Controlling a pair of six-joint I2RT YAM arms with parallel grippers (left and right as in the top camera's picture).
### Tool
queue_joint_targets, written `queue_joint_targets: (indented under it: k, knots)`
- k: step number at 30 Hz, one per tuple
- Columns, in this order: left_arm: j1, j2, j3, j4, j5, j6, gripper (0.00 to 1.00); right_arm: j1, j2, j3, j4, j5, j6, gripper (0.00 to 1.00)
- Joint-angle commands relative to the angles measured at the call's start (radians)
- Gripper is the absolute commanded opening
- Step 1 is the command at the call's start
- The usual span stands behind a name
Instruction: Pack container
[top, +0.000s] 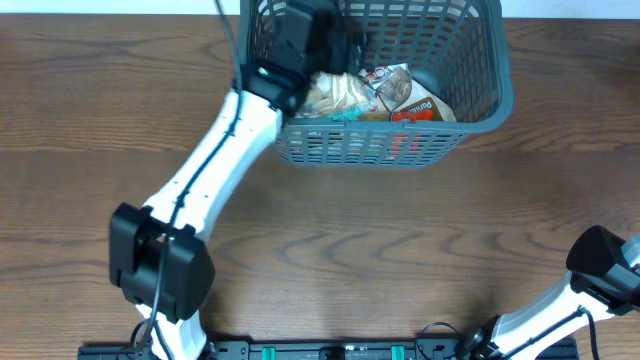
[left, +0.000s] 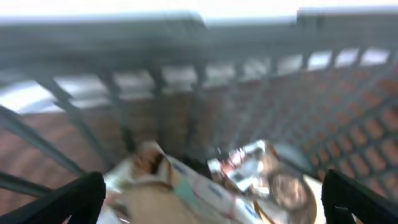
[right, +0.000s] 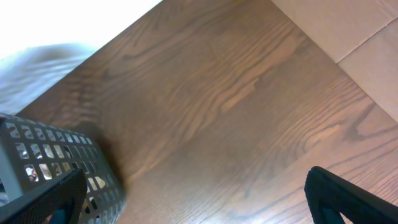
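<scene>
Wood-grain counter. Wrist views alone show the left tool gaping over crinkly packets in the lattice basket, and the right tool gaping empty.

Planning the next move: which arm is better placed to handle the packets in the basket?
Left. Left fingers hang open over the basket, above the packets. Right arm sits far off at the near edge of the table.

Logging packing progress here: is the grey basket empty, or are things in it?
Not empty: snack packets lie on the base of the container, seen overhead and from the left wrist. Their number cannot be told.
</scene>
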Motion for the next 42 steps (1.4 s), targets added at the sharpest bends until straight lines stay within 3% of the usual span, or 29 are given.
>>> queue_joint_targets:
  k: [1,11,14,21,34,42]
  knots:
    - [0.018,-0.069,0.100,-0.034,0.000,0.071,0.98,-0.003,0.001,-0.006,-0.002,-0.004,0.014,0.99]
    - [0.057,-0.288,0.177,-0.088,-0.017,0.104,0.99,-0.003,0.001,-0.006,-0.002,-0.005,0.014,0.99]
    - [0.102,-0.370,0.177,-0.150,-0.082,0.104,0.99,-0.003,0.001,-0.006,-0.002,-0.004,0.014,0.99]
    - [0.226,-0.560,0.177,-0.426,-0.241,0.138,0.99,-0.003,0.001,-0.006,-0.002,-0.004,0.014,0.99]
    - [0.269,-0.902,0.177,-0.799,-0.241,0.189,0.99,-0.003,0.001,-0.006,-0.002,-0.004,0.014,0.99]
    - [0.269,-1.079,0.177,-1.034,-0.237,0.063,0.98,-0.003,0.001,-0.006,-0.002,-0.004,0.014,0.99]
